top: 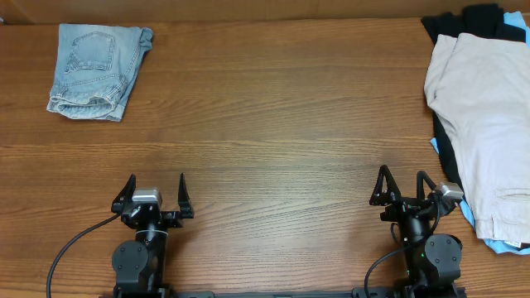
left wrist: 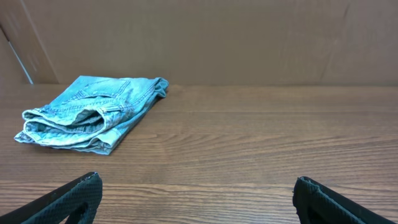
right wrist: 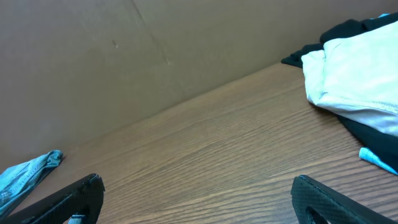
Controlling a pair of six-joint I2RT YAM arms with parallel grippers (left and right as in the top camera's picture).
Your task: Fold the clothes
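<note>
The light-blue denim shorts (top: 95,70) lie folded into a compact bundle at the far left corner of the table, back pocket up. They also show in the left wrist view (left wrist: 90,113) and as a small edge in the right wrist view (right wrist: 25,174). My left gripper (top: 155,189) is open and empty near the front edge, far from the shorts. My right gripper (top: 403,185) is open and empty near the front right. Both sets of fingers show spread wide in the left wrist view (left wrist: 196,186) and the right wrist view (right wrist: 196,186).
A pile of other garments lies along the right edge: a beige garment (top: 484,116) on top of black (top: 451,25) and sky-blue (top: 497,244) ones. It also shows in the right wrist view (right wrist: 360,74). A brown cardboard wall (left wrist: 217,37) stands behind the wooden table (top: 281,124).
</note>
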